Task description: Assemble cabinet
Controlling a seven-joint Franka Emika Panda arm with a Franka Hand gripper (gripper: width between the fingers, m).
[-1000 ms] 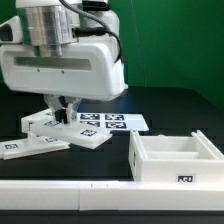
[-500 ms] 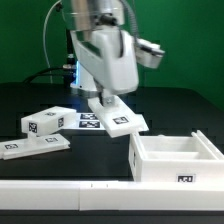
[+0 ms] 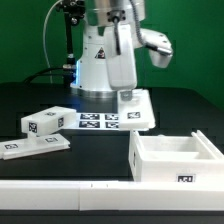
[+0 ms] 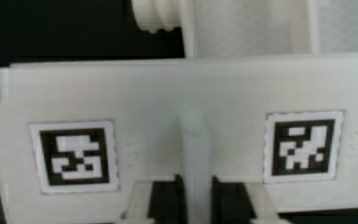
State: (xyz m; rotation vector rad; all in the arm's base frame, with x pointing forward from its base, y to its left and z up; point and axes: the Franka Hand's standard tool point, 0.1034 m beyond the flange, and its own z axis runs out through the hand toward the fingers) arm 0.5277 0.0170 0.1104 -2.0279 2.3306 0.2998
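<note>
The cabinet body [image 3: 175,158], an open white box with a small tag on its front, stands at the front on the exterior view's right. My gripper [image 3: 126,96] is shut on a flat white panel [image 3: 135,109] with tags and holds it in the air, tilted, above the marker board [image 3: 100,121], behind the box. In the wrist view the panel [image 4: 176,95] fills the frame with two tags facing the camera. My gripper [image 4: 190,200] clamps the raised rib in its middle between dark fingers [image 4: 165,200].
Two more white tagged parts lie on the exterior view's left: a block-like part [image 3: 47,121] and a flat panel [image 3: 35,146]. A long white rail [image 3: 60,195] runs along the front edge. A green wall stands behind.
The arm has swung from the parts on the exterior view's left toward the right, lifting the white panel off the table to above the marker board.
</note>
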